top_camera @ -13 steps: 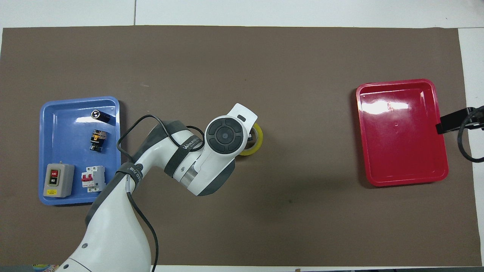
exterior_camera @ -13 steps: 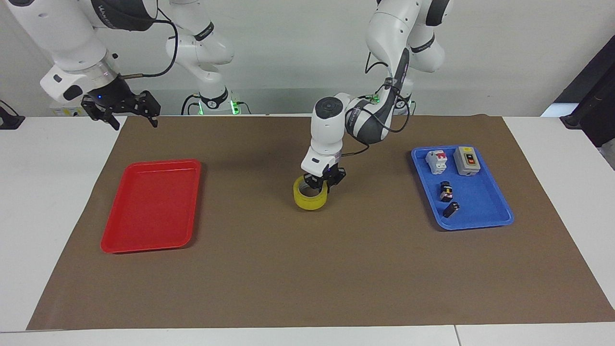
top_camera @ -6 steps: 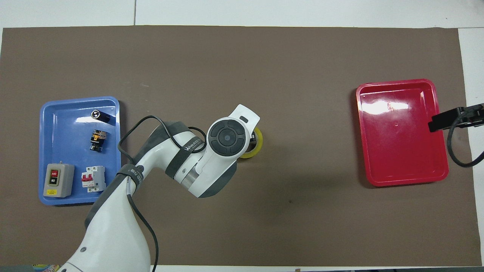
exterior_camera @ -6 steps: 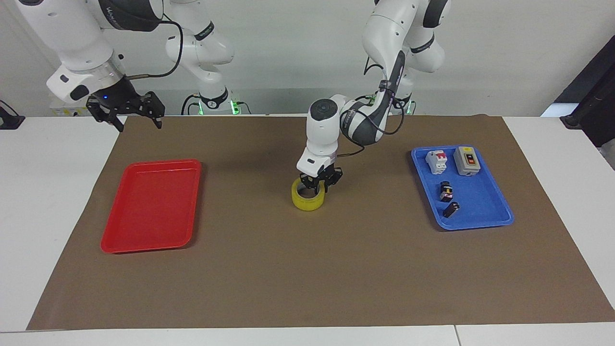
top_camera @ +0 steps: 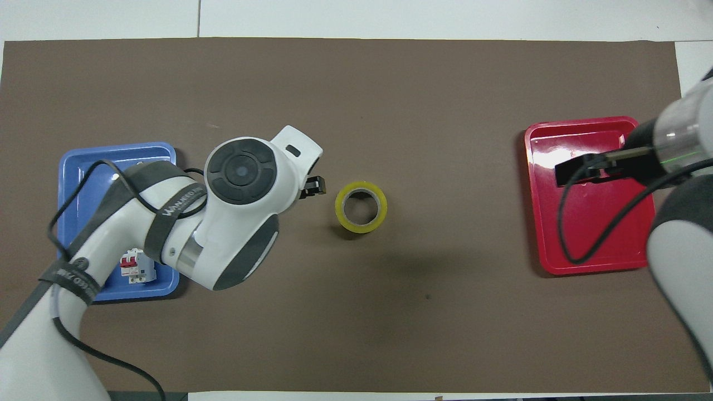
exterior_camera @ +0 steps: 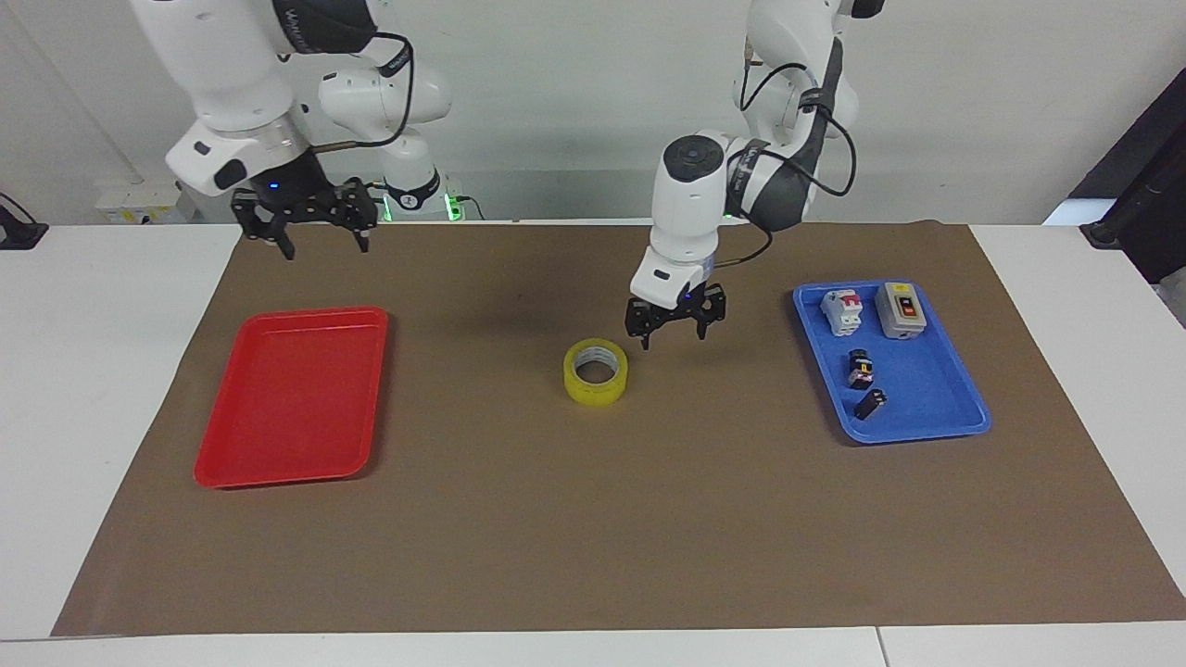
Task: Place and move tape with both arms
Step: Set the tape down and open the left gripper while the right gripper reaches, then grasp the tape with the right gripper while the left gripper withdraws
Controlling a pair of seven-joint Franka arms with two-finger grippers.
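The tape is laid flat on the brown mat, core axis vertical. At two o'clock, the left gripper is held spread, empty; the right gripper likewise.

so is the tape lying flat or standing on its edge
Lying flat. The tape rests on the brown mat with its core hole facing up; the overhead view shows a full ring. No gripper touches it.

Robotics lab: 2 bench-mounted arms, plain white wall.
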